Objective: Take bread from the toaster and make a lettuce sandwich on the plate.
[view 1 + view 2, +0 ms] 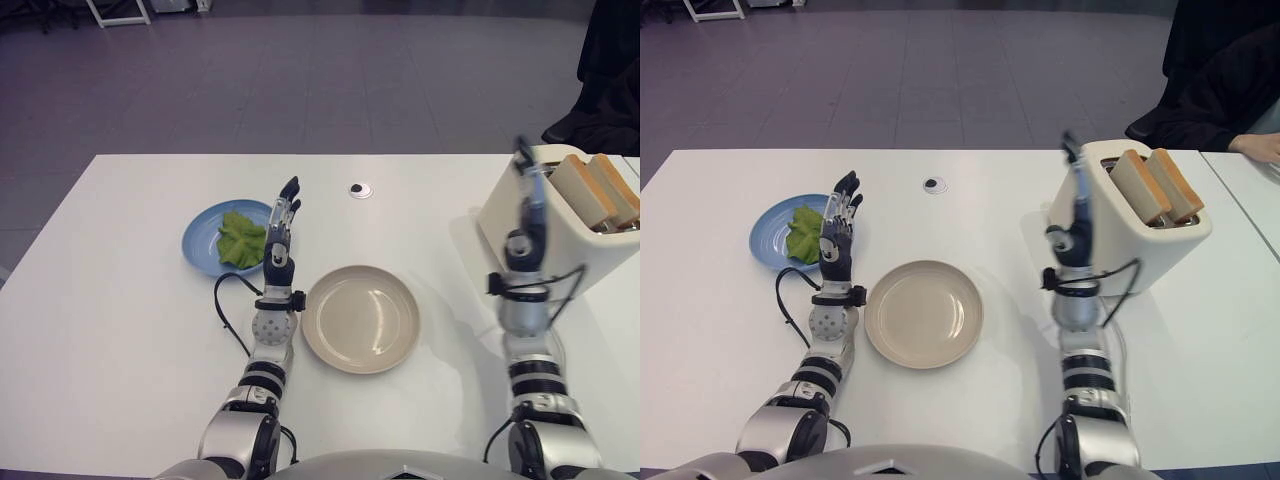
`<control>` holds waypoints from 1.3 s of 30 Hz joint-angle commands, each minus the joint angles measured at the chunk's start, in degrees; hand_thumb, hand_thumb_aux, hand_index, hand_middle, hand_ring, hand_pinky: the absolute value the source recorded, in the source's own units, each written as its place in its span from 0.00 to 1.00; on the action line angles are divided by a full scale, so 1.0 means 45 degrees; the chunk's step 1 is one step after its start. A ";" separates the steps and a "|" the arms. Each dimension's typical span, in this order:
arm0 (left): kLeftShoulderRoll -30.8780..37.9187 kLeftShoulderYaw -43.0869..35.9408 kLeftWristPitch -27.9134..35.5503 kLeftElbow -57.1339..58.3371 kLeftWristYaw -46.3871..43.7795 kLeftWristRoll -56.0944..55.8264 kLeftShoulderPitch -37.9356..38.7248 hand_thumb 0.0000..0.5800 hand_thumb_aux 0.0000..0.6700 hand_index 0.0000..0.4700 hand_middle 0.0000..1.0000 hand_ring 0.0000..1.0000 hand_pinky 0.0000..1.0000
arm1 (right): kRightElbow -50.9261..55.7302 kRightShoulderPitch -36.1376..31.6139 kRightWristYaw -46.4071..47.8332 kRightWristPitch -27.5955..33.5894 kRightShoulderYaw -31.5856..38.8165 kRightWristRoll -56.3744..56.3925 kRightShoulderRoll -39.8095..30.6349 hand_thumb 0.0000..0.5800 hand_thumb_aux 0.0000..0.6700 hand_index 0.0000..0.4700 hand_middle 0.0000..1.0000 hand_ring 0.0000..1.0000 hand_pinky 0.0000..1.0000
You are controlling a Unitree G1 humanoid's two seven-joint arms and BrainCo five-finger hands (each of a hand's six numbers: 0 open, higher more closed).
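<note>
A cream toaster (1130, 230) stands at the right of the white table with two bread slices (1140, 185) (1174, 184) sticking up from its slots. An empty beige plate (361, 318) lies at the centre front. A lettuce leaf (241, 240) rests on a blue plate (200, 240) at the left. My left hand (281, 232) is held upright between the two plates, fingers straight, holding nothing. My right hand (1077, 215) is raised against the toaster's left face, fingers extended upward, holding nothing.
A small black-and-white round object (360, 190) lies on the table behind the beige plate. A black cable (228, 305) loops beside my left wrist. A person's hand (1260, 147) rests at the far right edge, on an adjoining table.
</note>
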 commanded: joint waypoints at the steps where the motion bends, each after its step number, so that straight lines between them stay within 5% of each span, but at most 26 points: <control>1: -0.0214 -0.0069 0.0385 -0.0170 0.0401 0.0682 0.0677 0.00 0.00 0.00 0.00 0.00 0.00 | -0.1279 0.0724 -0.0247 0.4073 -0.2821 -0.2018 -0.3399 0.00 0.00 0.00 0.00 0.00 0.00; 4: -0.0142 0.0025 0.0486 -0.0299 0.0701 0.0992 0.0715 0.00 0.00 0.00 0.00 0.00 0.00 | 0.0574 0.0841 -0.0318 0.6106 -0.2315 -0.3046 -0.4966 0.00 0.00 0.00 0.00 0.00 0.00; 8: -0.0074 0.0008 0.0577 -0.0170 0.0874 0.1169 0.0593 0.00 0.00 0.00 0.00 0.00 0.00 | 0.2276 0.1024 -0.0183 0.7147 -0.1150 -0.3343 -0.5832 0.00 0.00 0.00 0.00 0.00 0.00; 23: 0.0137 0.0113 0.0504 -0.0296 0.0992 0.1176 0.0714 0.00 0.00 0.00 0.00 0.00 0.00 | 0.4753 0.0111 -0.1001 0.7322 0.1450 -0.2321 -0.6885 0.00 0.00 0.00 0.00 0.00 0.00; 24: 0.0139 0.0120 0.0503 -0.0309 0.0989 0.1173 0.0722 0.00 0.00 0.00 0.00 0.00 0.00 | 0.4621 0.0098 -0.1052 0.7270 0.1532 -0.2257 -0.6896 0.28 0.15 0.15 0.00 0.00 0.00; 25: 0.0138 0.0122 0.0505 -0.0318 0.0984 0.1171 0.0727 0.00 0.00 0.00 0.00 0.00 0.00 | 0.4448 0.0104 -0.1111 0.7218 0.1617 -0.2216 -0.6901 0.77 0.52 0.52 0.00 0.00 0.00; 27: 0.0135 0.0110 0.0512 -0.0330 0.0969 0.1172 0.0730 0.00 0.00 0.00 0.00 0.00 0.00 | 0.3747 0.0212 -0.1117 0.7118 0.1800 -0.2121 -0.6848 0.96 0.79 0.79 0.00 0.00 0.00; 29: 0.0134 0.0099 0.0513 -0.0343 0.0963 0.1177 0.0735 0.00 0.00 0.00 0.00 0.00 0.00 | 0.3015 0.0343 -0.1061 0.7095 0.1962 -0.2067 -0.6775 1.00 1.00 1.00 0.00 0.00 0.00; 39: 0.0114 0.0090 0.0530 -0.0302 0.1061 0.1276 0.0671 0.00 0.00 0.00 0.00 0.00 0.00 | 0.0138 0.1040 -0.2241 0.7095 0.1221 -0.1816 -0.6427 1.00 1.00 1.00 0.00 0.00 0.00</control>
